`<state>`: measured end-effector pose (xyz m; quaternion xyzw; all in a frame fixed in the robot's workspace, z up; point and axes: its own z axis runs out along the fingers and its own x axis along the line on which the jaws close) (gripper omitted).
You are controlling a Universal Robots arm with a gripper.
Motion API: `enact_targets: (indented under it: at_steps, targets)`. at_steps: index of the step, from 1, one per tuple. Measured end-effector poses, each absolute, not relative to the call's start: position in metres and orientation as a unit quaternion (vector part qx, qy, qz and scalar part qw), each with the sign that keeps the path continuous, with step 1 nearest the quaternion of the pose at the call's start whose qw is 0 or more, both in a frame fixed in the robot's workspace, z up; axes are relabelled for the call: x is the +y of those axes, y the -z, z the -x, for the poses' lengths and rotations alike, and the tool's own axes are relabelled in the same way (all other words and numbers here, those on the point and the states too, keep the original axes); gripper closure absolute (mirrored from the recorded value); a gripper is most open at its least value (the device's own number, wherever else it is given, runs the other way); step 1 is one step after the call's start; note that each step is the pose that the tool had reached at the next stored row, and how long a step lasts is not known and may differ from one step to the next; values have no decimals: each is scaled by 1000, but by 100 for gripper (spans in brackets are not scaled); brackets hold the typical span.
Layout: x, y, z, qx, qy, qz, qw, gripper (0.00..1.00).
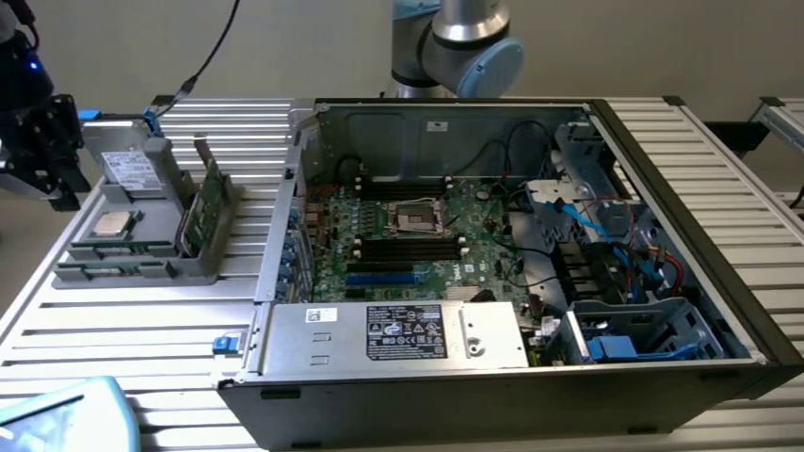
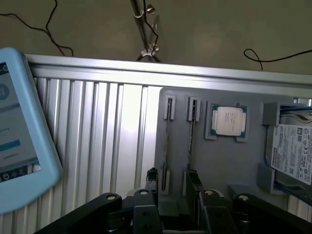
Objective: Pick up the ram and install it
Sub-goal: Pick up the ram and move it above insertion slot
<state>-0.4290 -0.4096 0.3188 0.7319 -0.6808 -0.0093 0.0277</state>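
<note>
Two ram sticks stand edge-on in slots of the grey tray (image 2: 219, 161); the ram (image 2: 167, 146) and a second stick (image 2: 191, 139) show as thin lines in the wrist view. In the exterior view the ram (image 1: 120, 250) lies along the tray's near side, at the exterior view's left. My gripper (image 2: 172, 181) hovers open above one end of those slots with nothing between its fingers (image 2: 152, 179). Seen from outside, the black gripper (image 1: 53, 188) hangs just beyond the tray's (image 1: 75, 278) outer edge.
The tray also carries a silver processor (image 2: 228, 120), a hard drive (image 2: 292, 151) and an upright green card (image 1: 207, 212). The open computer case (image 1: 703, 311) lies in the middle, its motherboard's dark memory slots (image 1: 402, 250) exposed. A blue tablet (image 2: 19, 131) lies near the table's edge.
</note>
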Motion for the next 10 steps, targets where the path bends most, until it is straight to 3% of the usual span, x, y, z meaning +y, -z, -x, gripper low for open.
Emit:
enact_targets:
  at_steps: [10]
  targets:
    - [-420, -301, 423, -676, 9, -737, 28, 63]
